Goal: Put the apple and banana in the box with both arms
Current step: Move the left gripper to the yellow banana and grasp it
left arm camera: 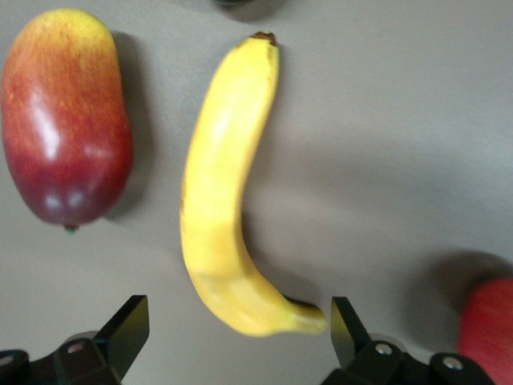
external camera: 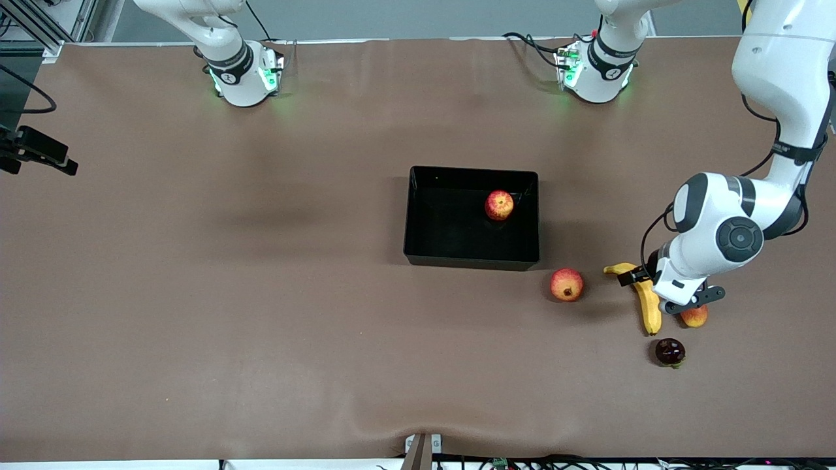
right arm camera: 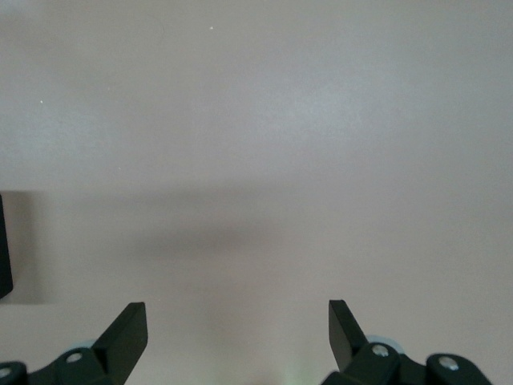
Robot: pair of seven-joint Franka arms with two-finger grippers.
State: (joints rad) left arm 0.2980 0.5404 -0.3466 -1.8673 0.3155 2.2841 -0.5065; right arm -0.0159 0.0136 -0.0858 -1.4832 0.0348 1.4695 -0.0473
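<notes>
Left gripper (left arm camera: 239,321) hangs low over the banana (left arm camera: 220,200), its two fingers wide apart, one on each side of the stem end. A red and yellow mango (left arm camera: 64,120) lies just beside the banana. Seen from the front camera, the banana is at about 4 o'clock from the box (external camera: 418,215). The apple (external camera: 499,205) sits inside the box, up toward its 1 o'clock corner. Right gripper (right arm camera: 238,321) waits over bare table, fingers apart too.

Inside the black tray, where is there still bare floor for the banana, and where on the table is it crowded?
The glossy black plastic tray is bare toward the right arm's end; the red-yellow apple sits toward the other. Crowded: the open left gripper over the curved yellow banana, with three other fruits close by.
</notes>
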